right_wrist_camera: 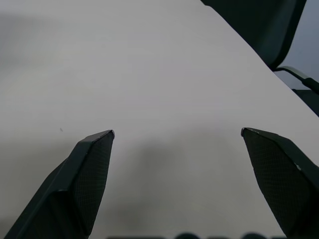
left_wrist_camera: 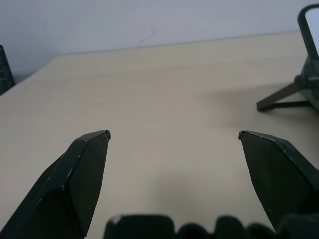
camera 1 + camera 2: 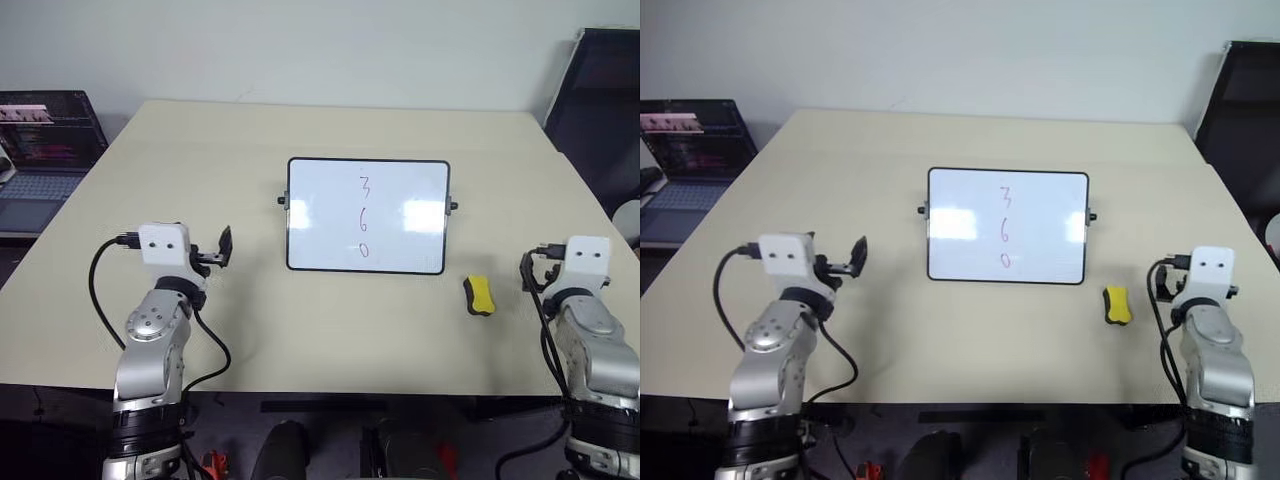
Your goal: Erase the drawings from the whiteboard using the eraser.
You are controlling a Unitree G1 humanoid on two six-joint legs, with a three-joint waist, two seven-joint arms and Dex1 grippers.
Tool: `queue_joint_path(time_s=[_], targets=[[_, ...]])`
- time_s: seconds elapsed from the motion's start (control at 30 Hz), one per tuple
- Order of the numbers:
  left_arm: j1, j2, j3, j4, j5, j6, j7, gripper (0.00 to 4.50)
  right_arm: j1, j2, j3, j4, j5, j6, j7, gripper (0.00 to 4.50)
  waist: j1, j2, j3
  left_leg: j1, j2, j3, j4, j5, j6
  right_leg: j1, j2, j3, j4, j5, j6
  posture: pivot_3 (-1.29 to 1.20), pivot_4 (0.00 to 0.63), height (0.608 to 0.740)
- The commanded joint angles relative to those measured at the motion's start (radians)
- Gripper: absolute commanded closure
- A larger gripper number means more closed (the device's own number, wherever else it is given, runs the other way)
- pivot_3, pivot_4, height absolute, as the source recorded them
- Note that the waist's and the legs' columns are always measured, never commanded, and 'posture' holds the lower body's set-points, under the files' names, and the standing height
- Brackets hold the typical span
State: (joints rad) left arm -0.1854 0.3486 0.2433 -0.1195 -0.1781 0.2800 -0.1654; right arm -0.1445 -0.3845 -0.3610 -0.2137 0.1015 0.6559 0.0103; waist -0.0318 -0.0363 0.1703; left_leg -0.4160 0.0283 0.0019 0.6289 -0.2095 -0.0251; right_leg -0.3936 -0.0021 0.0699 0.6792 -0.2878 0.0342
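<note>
Beige and bare over most of its top, the table stands against a pale wall, and both arms reach in over its near edge. At the near left, the left gripper hovers above the surface with its two black fingers spread wide and nothing between them; its own view shows the board's stand leg off to one side. At the near right, the right gripper hangs over the surface close to the right edge, its fingers likewise wide apart and empty. Just inward of that arm, in the right part of the table, the eraser lies flat on the surface, yellow with a dark base, clear of both grippers and just off the board's near right corner. Further in, about the middle of the table, the whiteboard stands tilted back on its stand, black-framed with a small knob on each side. On it the drawings, red digits 3, 6 and 0, run in a column down the centre, untouched. Past the far left corner a laptop sits open with its screen lit, and a dark chair stands beyond the far right corner.
</note>
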Motion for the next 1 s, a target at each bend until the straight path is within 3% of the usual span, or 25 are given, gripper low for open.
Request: queue_joint_path(time_s=[0.03, 0.77, 1.0], targets=[[-0.007, -0.002, -0.009, -0.034, -0.004, -0.008, -0.015, 0.0, 0.024, 0.005, -0.023, -0.087, 0.001, 0.03, -0.01, 0.03, -0.001, 0.0, 0.0, 0.0, 0.0, 0.0, 0.0, 0.0, 0.0, 0.0, 0.0, 0.0, 0.0, 0.0, 0.0, 0.0, 0.15, 0.74], [-0.083, 0.021, 0.006, 0.057, -0.015, -0.034, -0.06, 0.0, 0.0, 0.038, -0.019, -0.126, -0.001, 0.047, -0.033, 0.03, 0.0, 0.0, 0.0, 0.0, 0.0, 0.0, 0.0, 0.0, 0.0, 0.0, 0.0, 0.0, 0.0, 0.0, 0.0, 0.0, 0.15, 0.74], [-0.153, 0.039, -0.04, -0.023, -0.182, 0.055, -0.272, 0.0, -0.012, 0.004, -0.007, -0.19, 0.022, 0.134, 0.019, 0.03, -0.001, 0.0, 0.0, 0.0, 0.0, 0.001, 0.001, 0.0, 0.0, 0.0, 0.0, 0.0, 0.0, 0.0, 0.001, 0.0, 0.15, 0.74]])
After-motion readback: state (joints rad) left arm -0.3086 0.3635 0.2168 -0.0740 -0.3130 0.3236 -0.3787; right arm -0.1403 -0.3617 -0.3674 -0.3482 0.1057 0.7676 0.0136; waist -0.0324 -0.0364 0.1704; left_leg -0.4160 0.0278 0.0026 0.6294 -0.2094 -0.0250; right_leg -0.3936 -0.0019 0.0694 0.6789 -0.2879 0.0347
